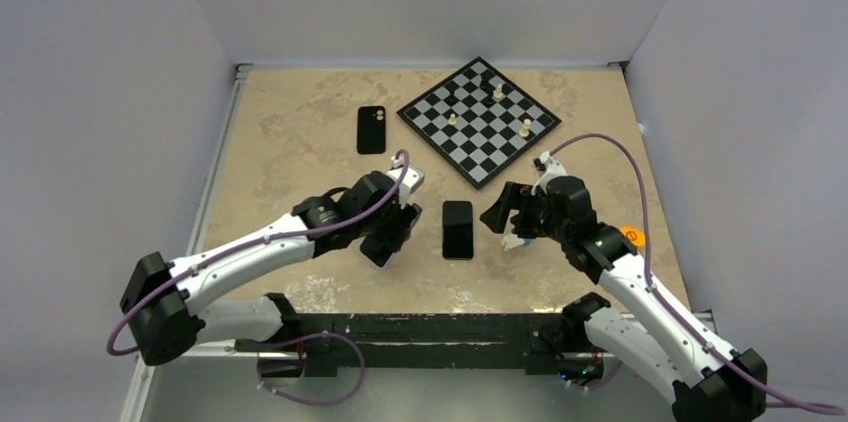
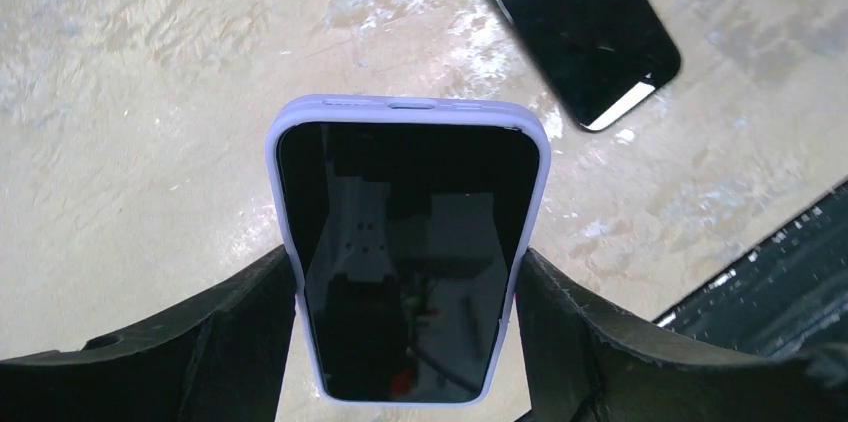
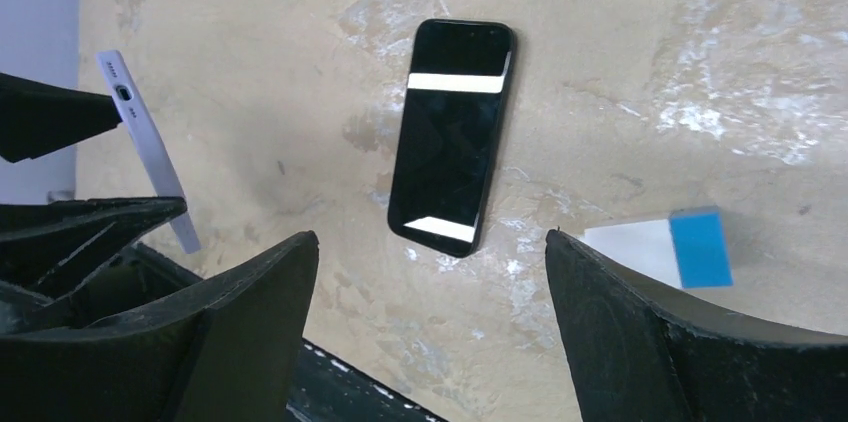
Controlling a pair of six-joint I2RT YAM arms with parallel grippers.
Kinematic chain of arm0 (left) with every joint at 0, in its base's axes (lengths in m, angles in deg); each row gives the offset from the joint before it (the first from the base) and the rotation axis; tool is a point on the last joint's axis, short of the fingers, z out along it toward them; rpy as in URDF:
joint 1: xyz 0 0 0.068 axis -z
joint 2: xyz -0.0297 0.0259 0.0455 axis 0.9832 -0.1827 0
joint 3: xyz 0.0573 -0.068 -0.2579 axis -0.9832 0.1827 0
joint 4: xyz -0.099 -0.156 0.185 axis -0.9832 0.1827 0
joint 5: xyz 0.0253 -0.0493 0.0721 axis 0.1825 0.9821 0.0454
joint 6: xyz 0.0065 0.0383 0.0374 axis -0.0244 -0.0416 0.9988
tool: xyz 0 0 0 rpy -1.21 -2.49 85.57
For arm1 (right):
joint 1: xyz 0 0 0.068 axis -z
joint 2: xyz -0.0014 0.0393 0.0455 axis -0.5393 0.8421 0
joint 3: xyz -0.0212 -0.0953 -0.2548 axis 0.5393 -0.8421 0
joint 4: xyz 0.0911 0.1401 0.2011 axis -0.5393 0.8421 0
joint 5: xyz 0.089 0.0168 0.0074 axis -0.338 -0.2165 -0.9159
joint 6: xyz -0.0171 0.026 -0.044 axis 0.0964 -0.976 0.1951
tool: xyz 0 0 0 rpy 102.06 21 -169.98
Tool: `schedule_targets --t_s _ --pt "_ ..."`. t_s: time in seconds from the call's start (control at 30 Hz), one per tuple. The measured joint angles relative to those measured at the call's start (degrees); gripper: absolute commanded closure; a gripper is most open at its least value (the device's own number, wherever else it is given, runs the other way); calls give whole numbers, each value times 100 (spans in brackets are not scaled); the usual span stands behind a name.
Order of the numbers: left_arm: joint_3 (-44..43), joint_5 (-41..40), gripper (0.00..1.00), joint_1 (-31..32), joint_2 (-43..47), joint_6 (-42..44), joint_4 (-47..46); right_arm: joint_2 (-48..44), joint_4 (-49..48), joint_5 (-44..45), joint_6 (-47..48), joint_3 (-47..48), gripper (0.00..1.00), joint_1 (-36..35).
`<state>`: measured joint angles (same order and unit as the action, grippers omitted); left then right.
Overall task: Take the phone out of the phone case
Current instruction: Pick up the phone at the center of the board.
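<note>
The phone (image 2: pixel 408 272), dark screen facing the wrist camera, sits in a lavender phone case (image 2: pixel 408 108). The left gripper (image 1: pixel 390 234) clamps its long edges and holds it tilted above the table (image 1: pixel 300 142). Its long axis runs across the fingers. At right, the right gripper (image 3: pixel 430 236) hangs with its jaws spread over a bare black handset (image 3: pixel 452 135).

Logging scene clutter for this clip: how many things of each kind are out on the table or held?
Phones: 3 (lavender-cased phone, bare black phone, black handset lying back up, possibly only a case)
Chessboard: 1
Chess pieces: 5
Blue-and-white card: 1
Total: 10
</note>
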<state>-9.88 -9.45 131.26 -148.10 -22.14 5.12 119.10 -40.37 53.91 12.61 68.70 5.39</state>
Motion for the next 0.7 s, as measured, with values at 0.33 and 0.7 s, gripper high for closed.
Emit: schedule_targets --t_s 0.33,0.7 --pt "813 1154 100 0 1019 748 -866 1344 -1012 -2225 166 114 18 -199" --pt "813 1478 100 2 920 837 -1084 2946 -1526 -2345 -219 1434 37 -1003"
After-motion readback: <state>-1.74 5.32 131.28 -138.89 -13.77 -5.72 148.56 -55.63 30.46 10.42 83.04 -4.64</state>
